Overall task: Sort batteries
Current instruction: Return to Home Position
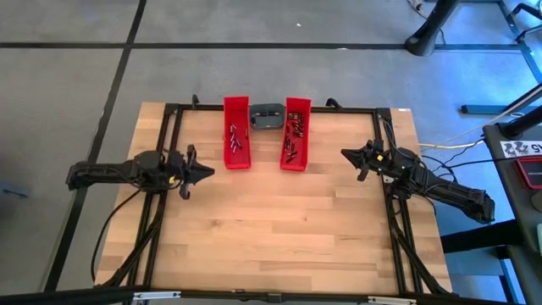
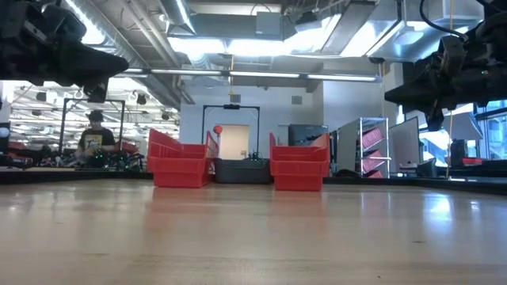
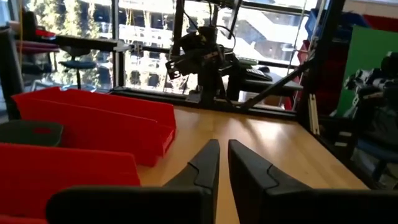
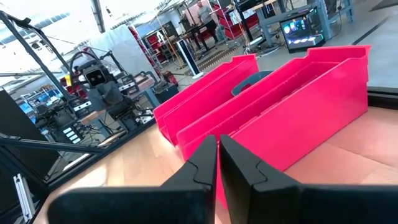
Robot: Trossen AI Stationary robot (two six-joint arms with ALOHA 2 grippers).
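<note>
The silvery batteries (image 1: 236, 138) lie in the left red bin (image 1: 238, 162), dark yellowish batteries (image 1: 294, 134) in the right red bin (image 1: 293, 164), at 12 o'clock.

Grey-blue rounded dish (image 1: 268, 117) between two long red plastic bins (image 1: 236, 108) holding tiny cylindrical batteries (image 1: 294, 129), far-centre on wooden table (image 1: 279, 224).

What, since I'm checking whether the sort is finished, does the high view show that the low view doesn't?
Only the high view: batteries lying inside the left red bin and the right red bin. Only the low view: the room behind the table, with a person far off. Both: the two red bins flanking the grey-blue dish.
</note>
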